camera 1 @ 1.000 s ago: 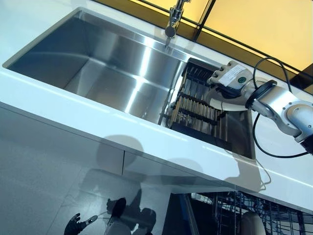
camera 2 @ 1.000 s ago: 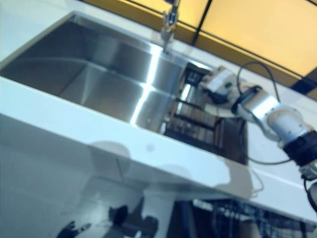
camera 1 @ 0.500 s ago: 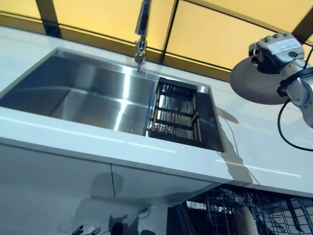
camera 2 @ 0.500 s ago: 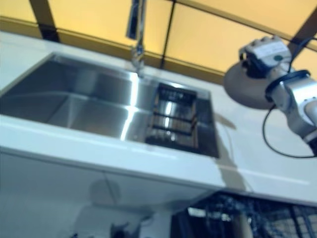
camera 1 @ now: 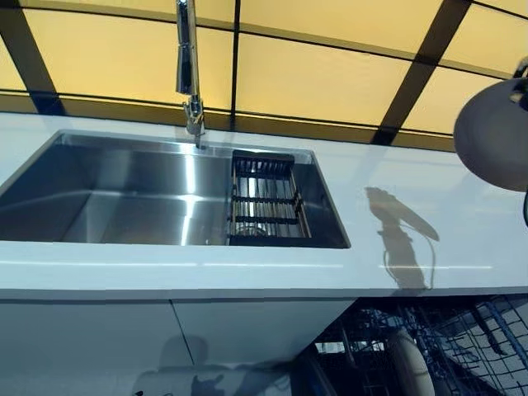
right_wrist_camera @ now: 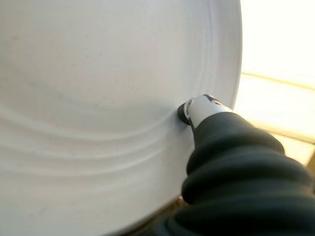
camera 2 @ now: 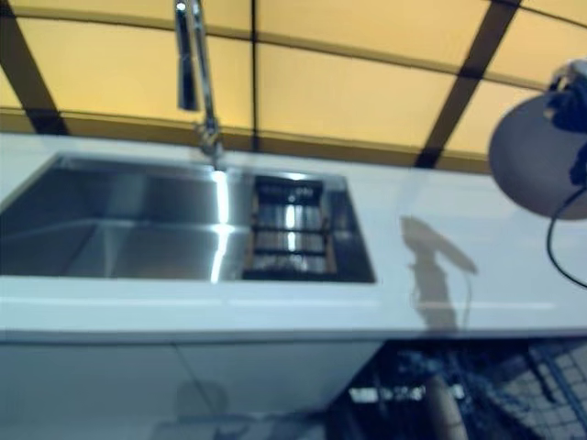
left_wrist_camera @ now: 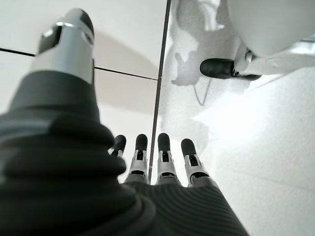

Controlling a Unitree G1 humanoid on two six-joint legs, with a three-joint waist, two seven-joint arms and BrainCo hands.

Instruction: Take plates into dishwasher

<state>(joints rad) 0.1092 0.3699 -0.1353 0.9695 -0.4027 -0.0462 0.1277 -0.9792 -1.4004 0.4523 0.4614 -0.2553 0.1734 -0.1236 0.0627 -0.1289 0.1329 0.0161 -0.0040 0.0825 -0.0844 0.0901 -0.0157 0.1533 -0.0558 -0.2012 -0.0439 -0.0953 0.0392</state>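
A pale round plate [camera 1: 495, 136] hangs in the air over the right end of the white counter [camera 1: 396, 214], at the view's right edge. My right hand [camera 2: 573, 82] is shut on it. In the right wrist view the plate [right_wrist_camera: 98, 98] fills the frame and the thumb [right_wrist_camera: 197, 110] presses on its face near the rim; the other fingers are hidden behind it. My left hand [left_wrist_camera: 166, 162] shows only in its wrist view, open, with straight fingers pointing down at the floor and holding nothing. The open dishwasher's wire rack [camera 1: 462, 338] lies below the counter at the lower right, with one plate [camera 1: 410, 367] standing in it.
A steel sink [camera 1: 124, 198] is set in the counter, with a black dish rack [camera 1: 264, 202] at its right end and a tall faucet [camera 1: 188, 66] behind it. Yellow wall panels run along the back. White cabinet fronts [camera 1: 165, 338] stand under the sink.
My right hand lifted the plate out of the sink's black rack and carried it up and right over the counter. The camera swung too, so the whole picture shifted and levelled.
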